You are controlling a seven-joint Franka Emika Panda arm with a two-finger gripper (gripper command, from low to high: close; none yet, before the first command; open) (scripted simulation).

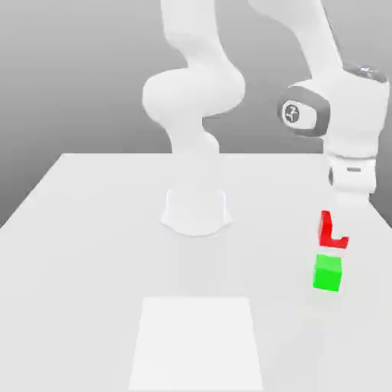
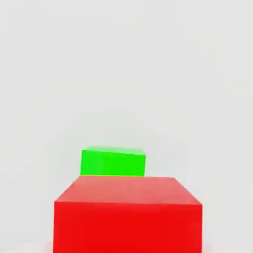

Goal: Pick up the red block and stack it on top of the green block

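Gripper fingers [image 1: 339,233] pinch the red block [image 1: 325,231] between them, white finger covering part of its near face in the exterior view. That block sits just above or behind the green block [image 1: 328,273], near the table's [image 1: 99,253] edge on the exterior view's right; whether it touches the tabletop I cannot tell. Green shows plainly, upright, its top bare. In the hand view the red block overlaps part of the green one. Well apart, toward the exterior view's left, stand the robot's white base [image 1: 196,213] and, nearer the camera, a pale rectangular panel [image 1: 196,344].
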